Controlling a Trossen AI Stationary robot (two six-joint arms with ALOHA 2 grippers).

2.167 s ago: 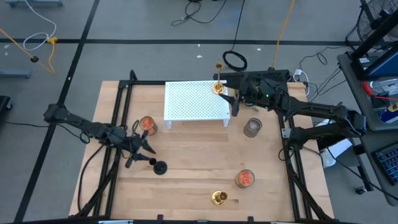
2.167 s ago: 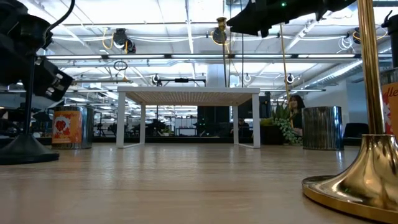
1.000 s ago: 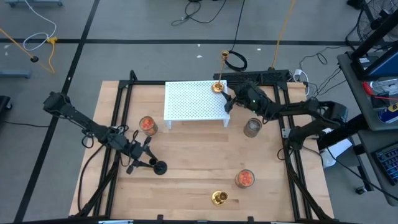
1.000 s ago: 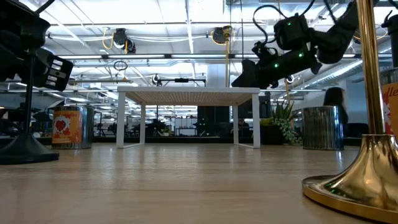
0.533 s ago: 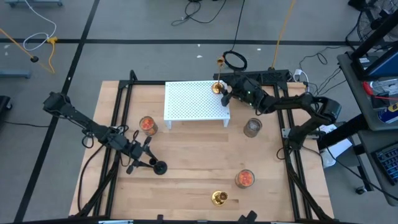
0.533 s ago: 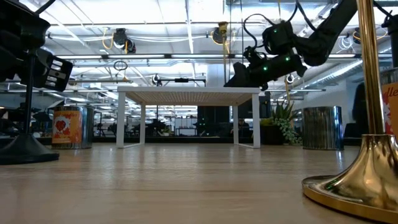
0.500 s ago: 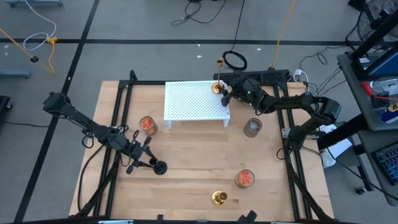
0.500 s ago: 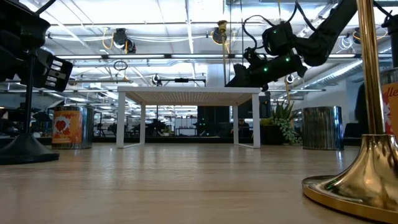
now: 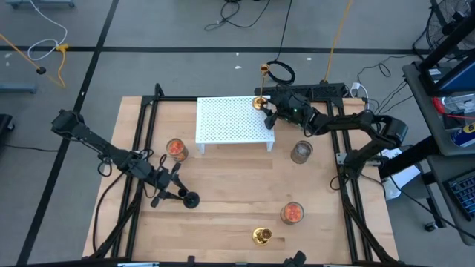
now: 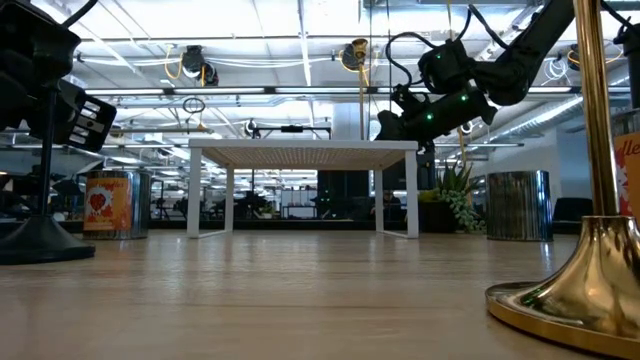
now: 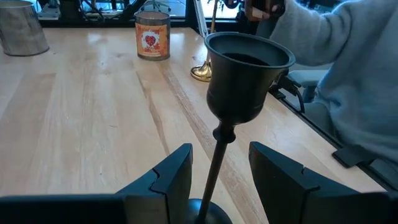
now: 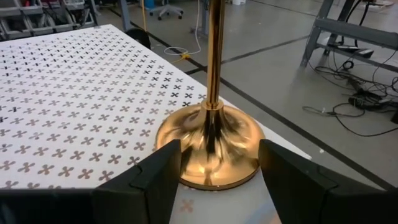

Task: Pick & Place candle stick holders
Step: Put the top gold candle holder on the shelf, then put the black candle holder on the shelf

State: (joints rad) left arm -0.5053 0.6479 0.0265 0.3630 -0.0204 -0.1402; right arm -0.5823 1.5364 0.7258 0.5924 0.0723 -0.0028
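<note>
A black candlestick [image 9: 191,199] stands on its round base on the table at the near left. My left gripper [image 9: 175,192] is open, its fingers on either side of the thin stem [image 11: 217,163] below the cup [image 11: 247,68]. One brass candlestick [image 9: 260,102] stands on the far right corner of the white perforated stand [image 9: 230,122]. My right gripper [image 9: 269,119] is open, its fingers on either side of that candlestick's flared base [image 12: 208,146]. A second brass candlestick [image 9: 261,236] stands near the table's front edge and looms large in the low view [image 10: 592,200].
Two orange-labelled cans and a plain metal can stand on the table. Black frame rails run along both table sides. A person's grey sleeve [image 11: 339,74] shows beyond the table's near edge, close to the second brass candlestick.
My right gripper has come down, closer to the brass candlestick's base on the stand's corner. The candlestick stays standing there.
</note>
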